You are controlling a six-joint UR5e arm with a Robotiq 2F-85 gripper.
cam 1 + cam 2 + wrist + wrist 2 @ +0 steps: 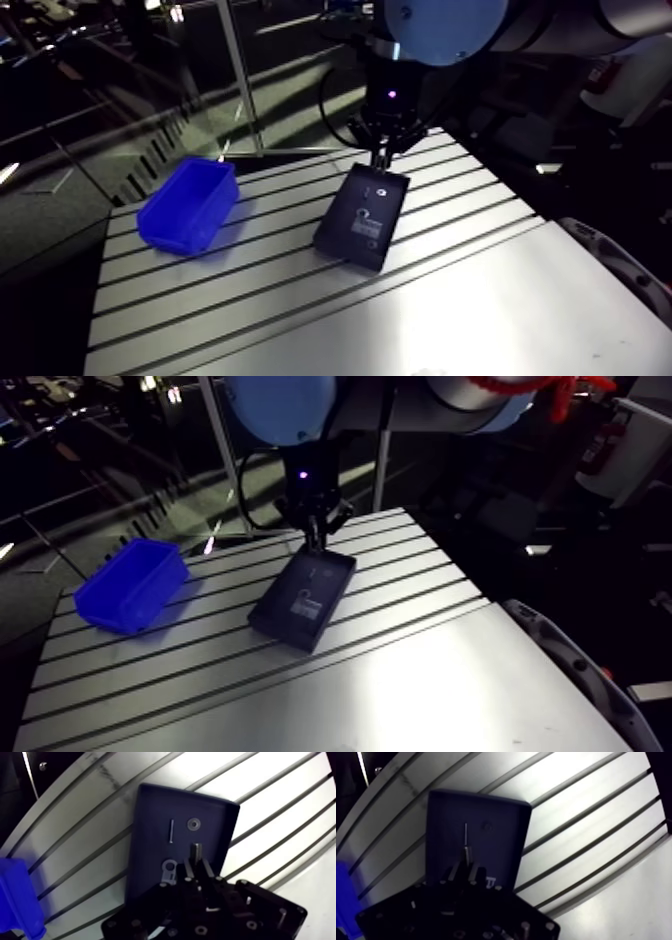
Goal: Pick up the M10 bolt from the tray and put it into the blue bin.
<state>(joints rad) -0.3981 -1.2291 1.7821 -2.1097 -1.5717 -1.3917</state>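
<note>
Slotted table (pixel 280 797) bears tray (pixel 150 812) with washer (pixel 193 824), pin (pixel 171 832), clip (pixel 169 872); hand (pixel 196 865) grips bolt (pixel 196 850).

Lit from above; dim behind the tray (pixel 362 217). Strong glare on the table (pixel 470 310) in front of the tray. Tray floor dark; small parts on it faint in the arm view, plainer in the wrist view. Faint blue reflection under the bin (pixel 188 205), off to one side of the tray. Gripper (pixel 196 861) near-black against the tray; dull grey highlight on the bolt (pixel 195 850) clamped in it. Slots around the tray bowed in the wrist view.
</note>
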